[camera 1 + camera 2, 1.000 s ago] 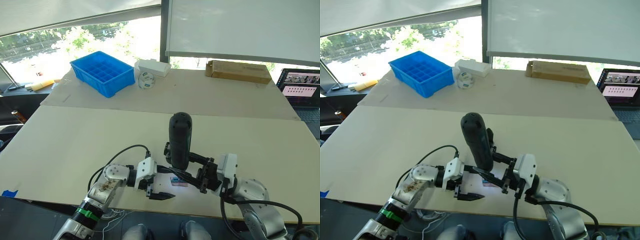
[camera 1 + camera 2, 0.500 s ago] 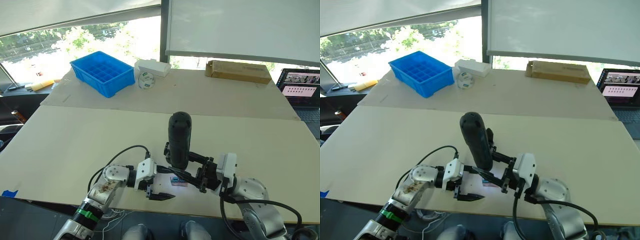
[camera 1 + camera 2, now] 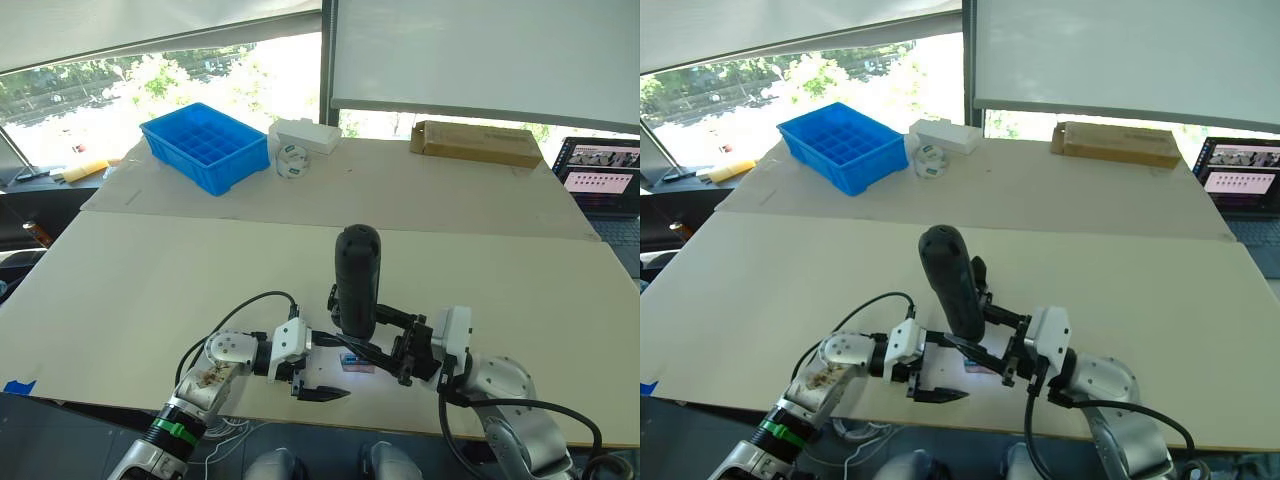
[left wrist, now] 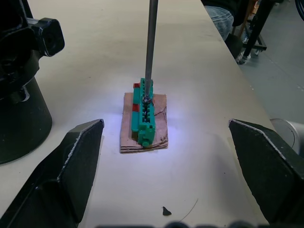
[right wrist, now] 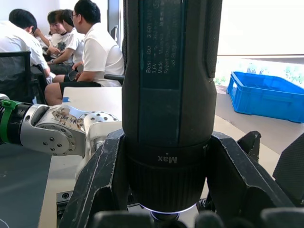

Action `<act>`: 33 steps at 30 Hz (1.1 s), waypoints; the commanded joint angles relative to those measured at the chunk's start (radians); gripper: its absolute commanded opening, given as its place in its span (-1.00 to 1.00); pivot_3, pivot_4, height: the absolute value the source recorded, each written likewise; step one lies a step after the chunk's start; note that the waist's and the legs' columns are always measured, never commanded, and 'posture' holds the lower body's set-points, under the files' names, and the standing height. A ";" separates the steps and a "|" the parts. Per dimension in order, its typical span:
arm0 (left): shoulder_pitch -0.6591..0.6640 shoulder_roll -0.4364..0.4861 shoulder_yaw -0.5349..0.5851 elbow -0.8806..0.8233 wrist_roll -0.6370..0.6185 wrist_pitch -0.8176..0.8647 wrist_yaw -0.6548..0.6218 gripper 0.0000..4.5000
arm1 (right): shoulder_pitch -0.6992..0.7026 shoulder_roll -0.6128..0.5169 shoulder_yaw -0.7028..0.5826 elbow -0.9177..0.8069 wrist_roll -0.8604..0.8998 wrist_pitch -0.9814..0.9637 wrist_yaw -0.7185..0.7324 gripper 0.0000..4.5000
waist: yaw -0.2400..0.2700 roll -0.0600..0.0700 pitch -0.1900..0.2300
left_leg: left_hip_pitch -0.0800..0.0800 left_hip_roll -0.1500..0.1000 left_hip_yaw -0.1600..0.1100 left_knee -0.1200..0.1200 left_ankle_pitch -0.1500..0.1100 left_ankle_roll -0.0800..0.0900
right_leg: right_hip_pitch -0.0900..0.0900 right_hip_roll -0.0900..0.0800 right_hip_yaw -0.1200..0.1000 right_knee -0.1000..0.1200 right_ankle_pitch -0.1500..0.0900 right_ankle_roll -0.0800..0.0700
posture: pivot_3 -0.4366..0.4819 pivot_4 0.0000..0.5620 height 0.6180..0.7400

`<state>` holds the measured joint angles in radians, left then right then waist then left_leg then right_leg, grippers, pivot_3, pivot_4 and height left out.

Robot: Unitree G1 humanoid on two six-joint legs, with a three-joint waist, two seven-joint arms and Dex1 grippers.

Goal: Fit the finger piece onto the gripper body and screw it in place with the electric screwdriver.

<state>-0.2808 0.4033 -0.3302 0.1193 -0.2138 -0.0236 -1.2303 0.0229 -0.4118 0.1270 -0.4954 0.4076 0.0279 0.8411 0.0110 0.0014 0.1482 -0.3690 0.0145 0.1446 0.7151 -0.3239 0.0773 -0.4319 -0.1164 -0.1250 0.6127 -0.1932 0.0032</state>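
The electric screwdriver (image 3: 357,275) stands upright near the table's front edge, with my right gripper (image 3: 362,328) shut around its lower body (image 5: 168,95). Its thin metal bit (image 4: 151,42) comes down onto a small green-and-tan block (image 4: 145,114) lit from above. My left gripper (image 3: 335,368) is open, its fingers (image 4: 76,156) spread wide on either side of that block and not touching it. The gripper body (image 4: 19,71), black with a round base, stands just behind the screwdriver and is mostly hidden by it (image 3: 978,272). The finger piece is out of view.
At the back of the table are a blue compartment tray (image 3: 205,145), a white box (image 3: 305,135), a tape roll (image 3: 291,157) and a long cardboard box (image 3: 476,142). A laptop (image 3: 600,175) sits far right. Several people (image 5: 71,52) sit beyond the table.
The screwdriver's top has leaned very slightly to the left. Both grippers and the block stay where they were.
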 commanded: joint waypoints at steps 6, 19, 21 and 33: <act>0.028 0.015 0.000 -0.003 -0.004 -0.008 -0.007 0.97 | -0.017 0.007 -0.001 -0.029 0.012 -0.026 -0.008 -0.16 | -0.001 0.000 0.000 | 0.000 0.000 0.000 0.000 0.000 0.000 | 0.000 0.000 0.000 0.000 0.000 0.000 | -0.05 -0.47 1.00; 0.019 -0.001 -0.008 0.018 0.005 -0.011 0.005 0.97 | -0.032 0.007 0.004 -0.031 0.018 -0.019 -0.009 -0.16 | -0.001 0.000 0.000 | 0.000 0.000 0.000 0.000 0.000 0.000 | 0.000 0.000 0.000 0.000 0.000 0.000 | -0.05 -0.47 1.00; 0.018 -0.002 -0.008 0.019 0.005 -0.010 0.005 0.97 | -0.033 0.005 0.005 -0.029 0.018 -0.019 -0.008 -0.16 | -0.001 0.000 0.000 | 0.000 0.000 0.000 0.000 0.000 0.000 | 0.000 0.000 0.000 0.000 0.000 0.000 | -0.05 -0.47 1.00; 0.029 0.009 0.000 0.029 0.002 -0.030 -0.005 0.97 | -0.023 -0.003 0.006 -0.024 0.014 -0.015 -0.007 -0.16 | -0.001 0.000 0.000 | 0.000 0.000 0.000 0.000 0.000 0.000 | 0.000 0.000 0.000 0.000 0.000 0.000 | -0.05 -0.47 1.00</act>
<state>-0.2690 0.4040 -0.3248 0.1273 -0.2169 -0.0578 -1.2311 0.0095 -0.4143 0.1433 -0.4894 0.4067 0.0285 0.8379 0.0097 0.0014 0.1482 -0.3688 0.0147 0.1447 0.7151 -0.3236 0.0769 -0.4319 -0.1162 -0.1251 0.6128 -0.1932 0.0031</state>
